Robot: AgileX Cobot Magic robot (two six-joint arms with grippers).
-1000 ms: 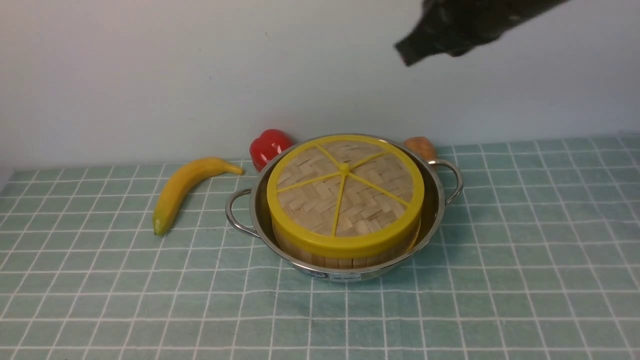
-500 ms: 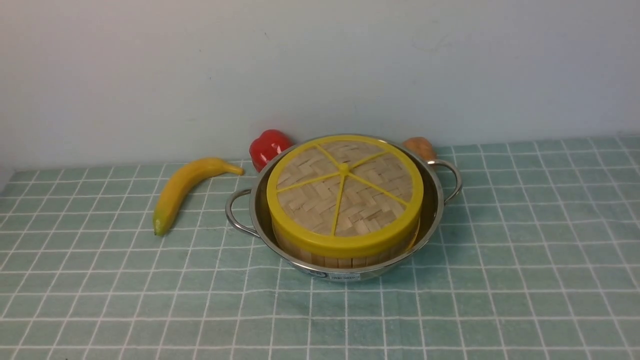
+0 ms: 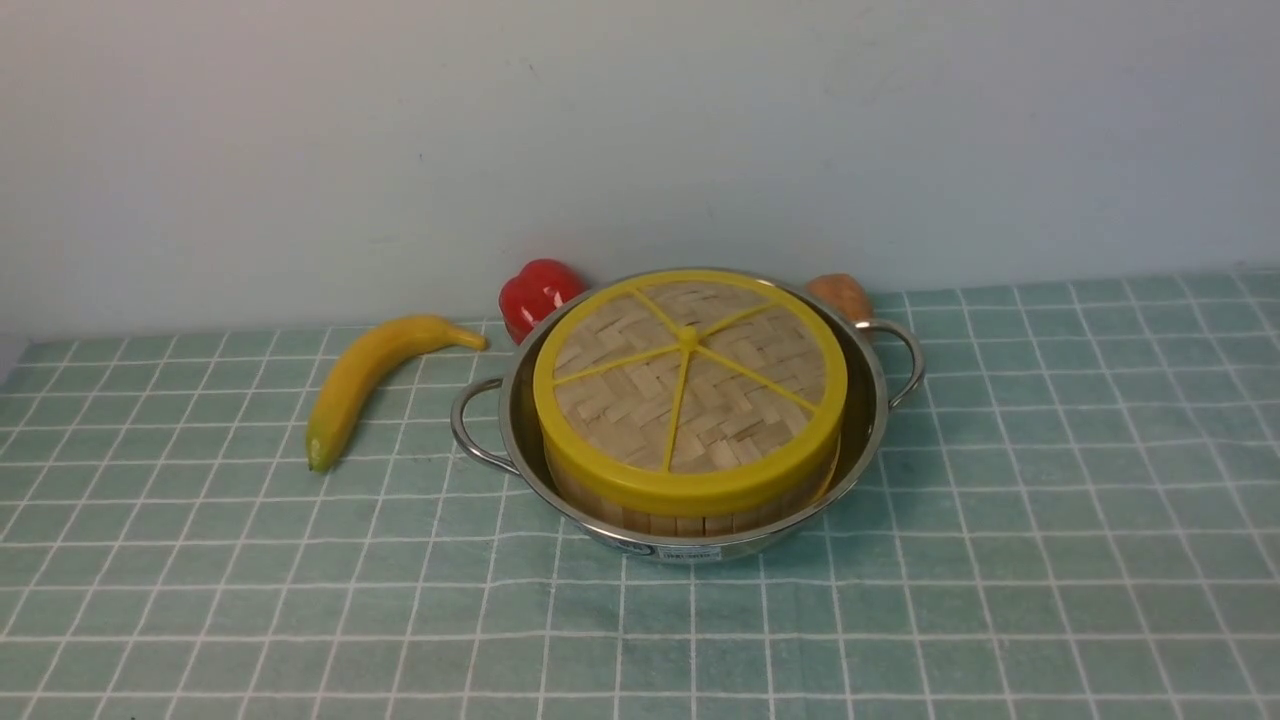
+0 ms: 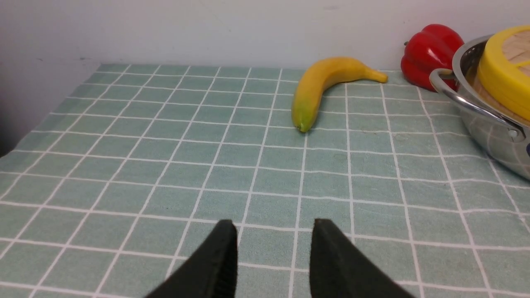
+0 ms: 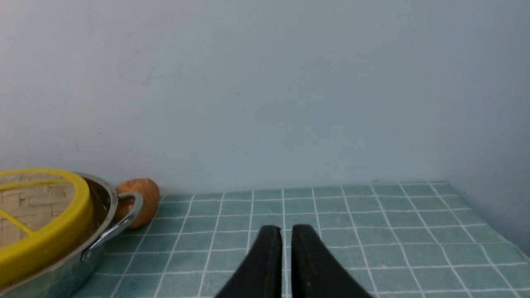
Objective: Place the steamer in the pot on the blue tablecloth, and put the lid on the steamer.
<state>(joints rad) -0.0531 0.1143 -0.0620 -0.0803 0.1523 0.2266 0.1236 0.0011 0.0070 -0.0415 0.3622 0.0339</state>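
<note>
Lidded steamer sits in pot on checked cloth; both claws empty, well apart from it.

From my remote seat, front cam: the pot (image 3: 868,440), shiny steel w/ two loop handles, rests on the blue tablecloth (image 3: 1050,520) mid-surface. The steamer (image 3: 690,518) is inside it, w/ the lid (image 3: 690,385) flat on top, yellow rim & spokes facing up. A banana (image 3: 365,380) lies to the pot's left; a red pepper (image 3: 538,290) & a brown item (image 3: 842,293) are behind the pot, near the wall. Left wrist cam: left claw (image 4: 273,236) has fingers apart, nothing between, over bare cloth. Right wrist cam: right claw (image 5: 286,238) shows a thin gap only, fingers nearly together, holding nothing.
</note>
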